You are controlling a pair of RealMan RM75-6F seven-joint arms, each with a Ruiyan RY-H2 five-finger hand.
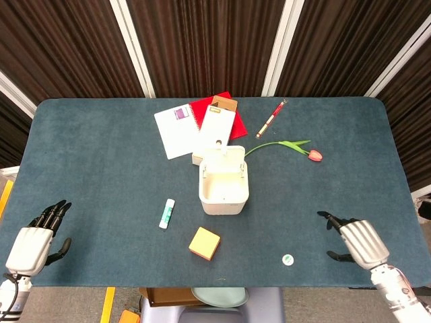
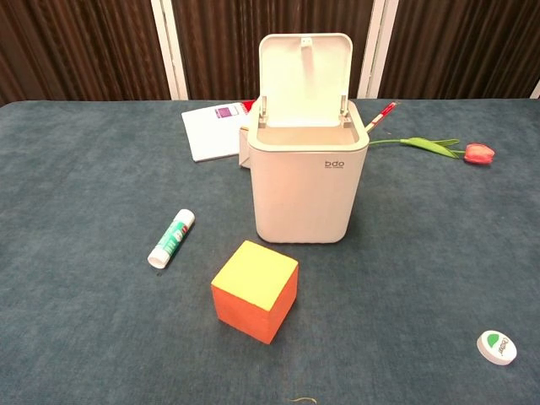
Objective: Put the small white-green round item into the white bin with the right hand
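The small white-green round item point(image 1: 287, 259) lies flat on the blue table point(image 1: 101, 161) near the front edge, well apart from the white bin point(image 1: 223, 187), whose lid stands open. The right hand point(image 1: 357, 241) hovers to the item's right, holding nothing, fingers apart and pointed toward it but not touching. The left hand point(image 1: 35, 237) hovers at the near left corner, likewise empty with fingers extended. The item looks like a low, rigid plastic disc: probably light, smooth, and liable to skid on the felt. Its thin profile leaves little to grip, so a pinch across opposite rim edges, thumb against a fingertip, seems the soundest hold.
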